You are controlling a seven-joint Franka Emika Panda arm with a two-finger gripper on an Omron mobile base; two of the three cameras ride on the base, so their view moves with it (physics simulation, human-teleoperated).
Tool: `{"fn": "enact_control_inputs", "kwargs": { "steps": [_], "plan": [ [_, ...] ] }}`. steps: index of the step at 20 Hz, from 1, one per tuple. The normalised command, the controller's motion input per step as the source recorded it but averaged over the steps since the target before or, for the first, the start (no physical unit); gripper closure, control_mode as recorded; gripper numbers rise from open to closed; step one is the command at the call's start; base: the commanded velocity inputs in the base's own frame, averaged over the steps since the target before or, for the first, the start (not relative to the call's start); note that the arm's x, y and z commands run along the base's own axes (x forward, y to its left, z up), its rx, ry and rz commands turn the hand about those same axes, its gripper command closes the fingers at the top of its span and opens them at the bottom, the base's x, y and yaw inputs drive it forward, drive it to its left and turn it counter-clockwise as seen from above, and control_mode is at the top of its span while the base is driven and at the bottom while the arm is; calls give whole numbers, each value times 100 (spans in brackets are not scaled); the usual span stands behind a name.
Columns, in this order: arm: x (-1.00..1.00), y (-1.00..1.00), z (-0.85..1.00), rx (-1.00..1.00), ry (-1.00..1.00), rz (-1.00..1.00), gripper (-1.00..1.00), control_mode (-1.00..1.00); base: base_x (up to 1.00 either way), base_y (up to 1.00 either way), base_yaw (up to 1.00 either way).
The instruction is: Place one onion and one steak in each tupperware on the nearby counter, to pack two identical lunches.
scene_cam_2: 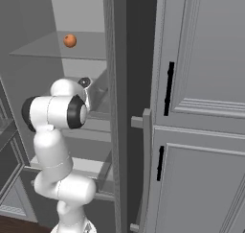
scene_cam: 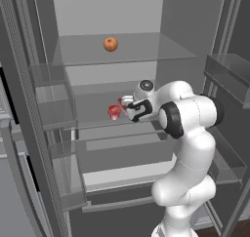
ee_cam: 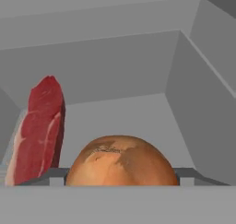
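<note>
Grey fridge shelf [scene_cam: 97, 102]: steak [ee_cam: 39, 131], onion [ee_cam: 120, 162] | upper shelf [scene_cam: 146, 48]: onion [scene_cam: 111, 44]

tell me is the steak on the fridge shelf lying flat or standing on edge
Standing on edge: in the hand view the steak rises tall and narrow from the shelf, beside the onion.

You are looking into a big grey fridge [scene_cam: 122, 16] standing open, with clear glass shelves [scene_cam: 146, 48] showing inside. Tall grey cabinet doors [scene_cam_2: 201, 83] with black handles [scene_cam_2: 168, 88] are standing beside it.
</note>
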Motion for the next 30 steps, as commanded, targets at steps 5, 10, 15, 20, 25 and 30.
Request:
{"fn": "enact_control_inputs", "kwargs": {
  "steps": [5,10,15,20,25,30],
  "plan": [
    [-98,0,51,0,-25,0,100,-100,0,0,0],
    [-100,4,96,0,-28,-2,100,-100,0,0,0],
    [-100,11,100,0,-13,-6,100,-100,0,0,0],
    [-100,13,100,0,-1,-7,100,-100,0,0,0],
    [-100,15,100,10,23,-1,100,-100,0,0,0],
    [-98,3,40,3,47,0,100,-100,0,0,0]
  ]
}}
